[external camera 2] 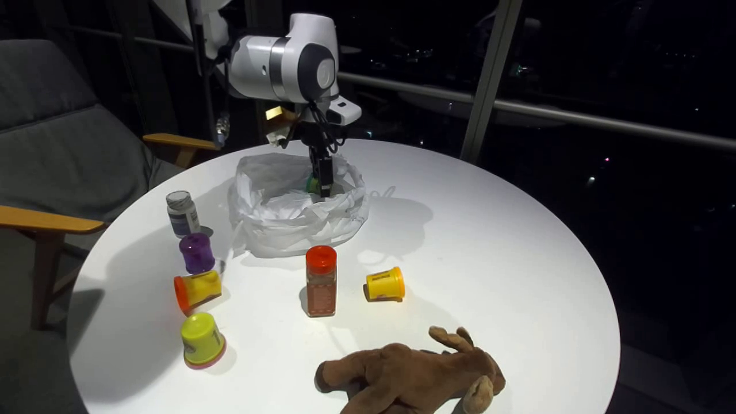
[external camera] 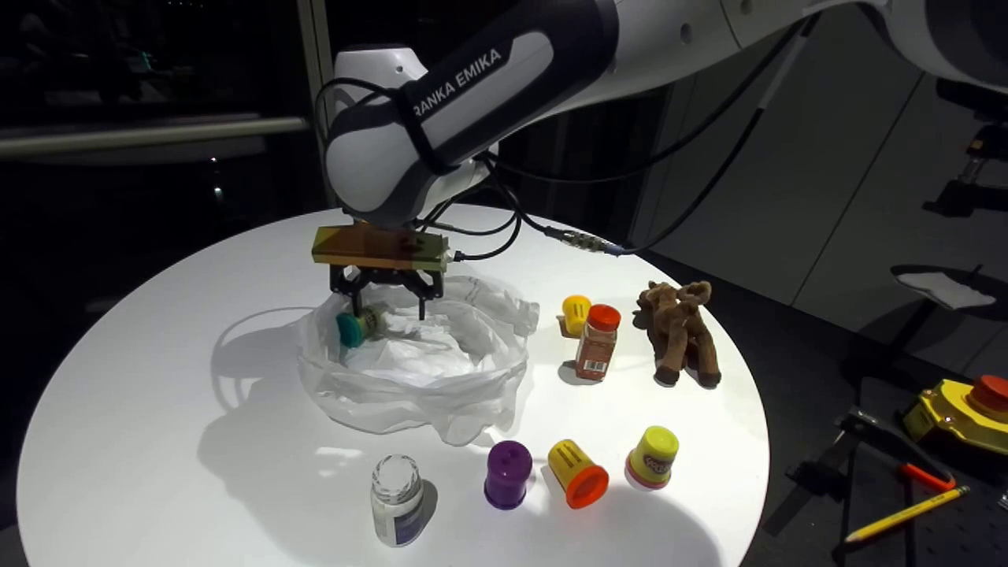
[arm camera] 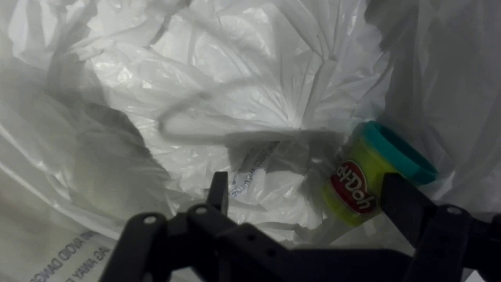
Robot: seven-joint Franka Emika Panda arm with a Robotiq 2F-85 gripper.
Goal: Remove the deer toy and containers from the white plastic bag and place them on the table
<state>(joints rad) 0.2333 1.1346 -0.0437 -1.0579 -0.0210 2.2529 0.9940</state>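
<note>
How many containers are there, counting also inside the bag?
7. In the bag: teal-lidded tub. Lined up on the table: white jar, purple container, yellow tub, lime tub. Between bag and deer toy: red-capped jar, second yellow tub. The bag may hide more.

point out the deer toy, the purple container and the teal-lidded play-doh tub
Deer toy (external camera 2: 413,372), in an exterior view: on its brown body.
Purple container (external camera: 507,477), in an exterior view: on its side wall.
Teal-lidded Play-Doh tub (arm camera: 374,169), in the wrist view: on its yellow-green side.

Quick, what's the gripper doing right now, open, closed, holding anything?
Gripper: open, holding nothing; the teal-lidded yellow Play-Doh tub lies unheld inside the crinkled white plastic bag.
</note>
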